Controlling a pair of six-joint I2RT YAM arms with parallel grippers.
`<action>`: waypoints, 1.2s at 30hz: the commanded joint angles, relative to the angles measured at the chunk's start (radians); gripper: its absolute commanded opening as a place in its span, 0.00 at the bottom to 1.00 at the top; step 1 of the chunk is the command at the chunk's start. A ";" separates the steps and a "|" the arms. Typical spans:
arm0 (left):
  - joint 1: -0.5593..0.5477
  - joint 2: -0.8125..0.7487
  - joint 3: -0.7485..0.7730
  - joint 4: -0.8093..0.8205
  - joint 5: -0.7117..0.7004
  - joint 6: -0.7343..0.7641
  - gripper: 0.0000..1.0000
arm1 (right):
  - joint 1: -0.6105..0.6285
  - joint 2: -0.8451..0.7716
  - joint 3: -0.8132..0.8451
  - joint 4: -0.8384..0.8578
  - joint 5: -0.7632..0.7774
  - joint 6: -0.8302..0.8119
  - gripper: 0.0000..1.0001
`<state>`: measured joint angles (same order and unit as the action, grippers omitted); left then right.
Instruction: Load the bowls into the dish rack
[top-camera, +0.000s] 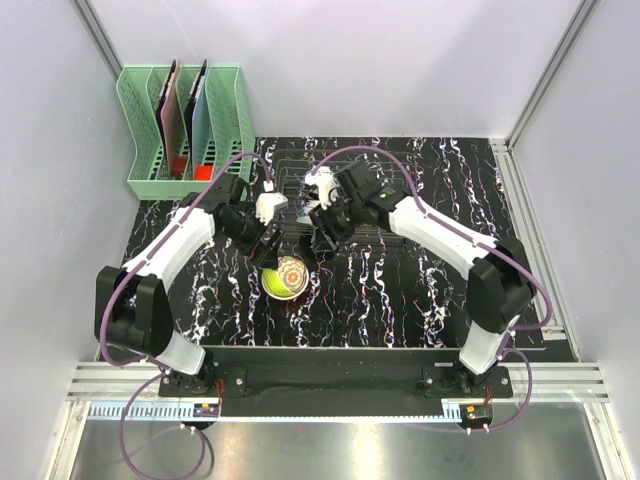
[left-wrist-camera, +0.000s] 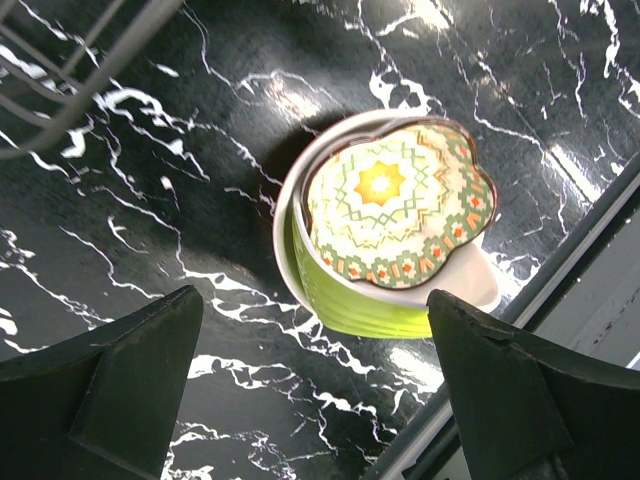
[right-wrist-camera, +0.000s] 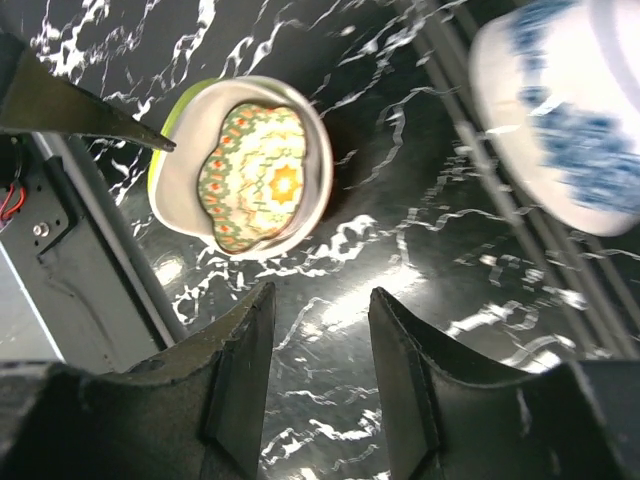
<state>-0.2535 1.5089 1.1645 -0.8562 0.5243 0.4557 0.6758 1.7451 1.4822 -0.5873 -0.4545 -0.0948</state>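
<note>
Two nested bowls on a black marbled table (top-camera: 430, 300), both grippers poised above them, wire rack beyond.

Nearest, toward the arm bases: a lime green bowl (left-wrist-camera: 345, 305) tipped on its side on the table, outside the dish rack (top-camera: 290, 160), with a flower-rimmed patterned bowl (left-wrist-camera: 400, 205) nested inside it, tilted. Above the pair, the left gripper (left-wrist-camera: 312, 300), fingers spread wide to either side of the bowls, nothing between them. Beside it, the right gripper (right-wrist-camera: 320, 295), fingers a narrow gap apart, also empty, over bare table next to the stack. Farther back, the rack's thin dark wires, and over them a blue-patterned white bowl (right-wrist-camera: 565, 105), too blurred to tell how seated. Farthest, at the far left corner, a mint-green slotted holder (top-camera: 190, 120) with flat items standing upright in it.
</note>
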 joint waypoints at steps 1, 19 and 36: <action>-0.003 -0.021 -0.009 -0.007 -0.014 0.020 0.99 | 0.030 0.045 0.053 0.026 -0.027 0.036 0.50; -0.001 -0.111 -0.040 -0.012 -0.003 0.031 0.99 | 0.084 0.203 0.099 0.026 -0.044 0.078 0.52; 0.030 -0.188 -0.048 0.011 0.043 0.034 0.99 | 0.137 0.277 0.141 0.023 0.014 0.078 0.45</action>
<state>-0.2333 1.3556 1.1198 -0.8700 0.5377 0.4744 0.7959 1.9991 1.5703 -0.5869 -0.4637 -0.0204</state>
